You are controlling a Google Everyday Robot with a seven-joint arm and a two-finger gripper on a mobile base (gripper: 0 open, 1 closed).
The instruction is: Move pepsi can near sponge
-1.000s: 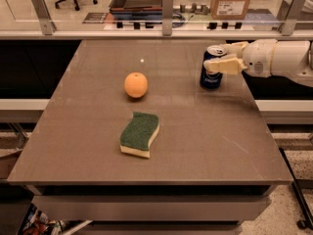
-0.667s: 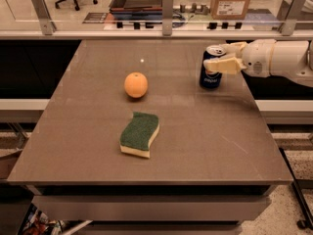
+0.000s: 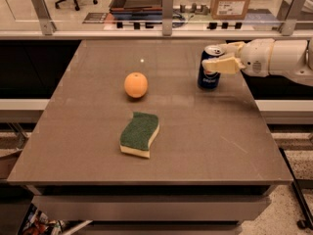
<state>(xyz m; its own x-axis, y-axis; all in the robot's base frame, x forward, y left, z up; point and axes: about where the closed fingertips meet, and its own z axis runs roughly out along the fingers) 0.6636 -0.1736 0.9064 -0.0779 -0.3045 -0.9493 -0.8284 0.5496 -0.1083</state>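
**Blue can reached, not yet carried**

We find the pepsi can upright on the desk near the far right edge. It is well apart from the sponge, which lies flat towards the front, left of centre. An orange sits beyond the sponge and to the left of the can (it plays no part in the job).

The claw, at the end of the white arm reaching in from the right, is at the can's upper part and overlaps its right side. We cannot tell whether it is clamped on the can or only placed around it. The can's base appears to rest on the desk, so we judge that no lift has begun.

By our reading, the approach is done, but whether the can is grasped yet stays open. What is left is most of the task: raise the can and carry it leftward and toward the front. Then it must be set down upright just beside the sponge, without knocking the orange on the way.
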